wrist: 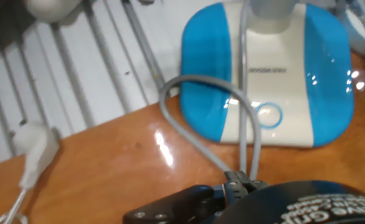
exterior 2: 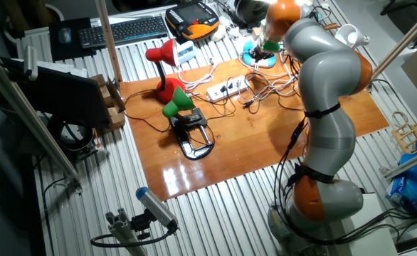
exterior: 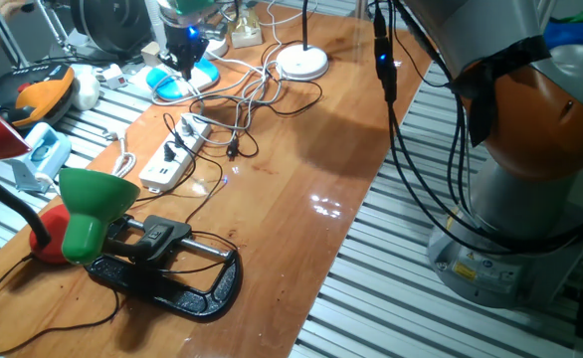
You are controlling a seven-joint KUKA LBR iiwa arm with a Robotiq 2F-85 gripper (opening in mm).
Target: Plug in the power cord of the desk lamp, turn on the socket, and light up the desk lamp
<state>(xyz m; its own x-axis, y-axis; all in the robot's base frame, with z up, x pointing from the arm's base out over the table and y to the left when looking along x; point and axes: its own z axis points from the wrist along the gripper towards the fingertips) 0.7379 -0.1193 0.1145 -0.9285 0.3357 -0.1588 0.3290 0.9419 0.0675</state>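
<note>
White cable from the power cord [exterior: 234,76] is seen looped at the far table edge, where the gripper [exterior: 185,62] hangs over a blue-and-white base [wrist: 266,71]; its fingers are shut. The socket [exterior: 175,152] lies mid-table, the desk lamp [exterior: 301,62] beyond. Reaching for the lamp's button is judged the step in hand; a descent and press are called for next.

White socket [exterior: 173,153] lies flat on my worktop [exterior: 301,179], long axis running diagonally, a dark plug already seated in one outlet. Desk lamp [exterior: 301,62] stands at the far edge: blue-and-white base, pale stem upright. White power cord [exterior: 234,72] trails in loops from the base toward the socket; its plug end can't be made out.
</note>
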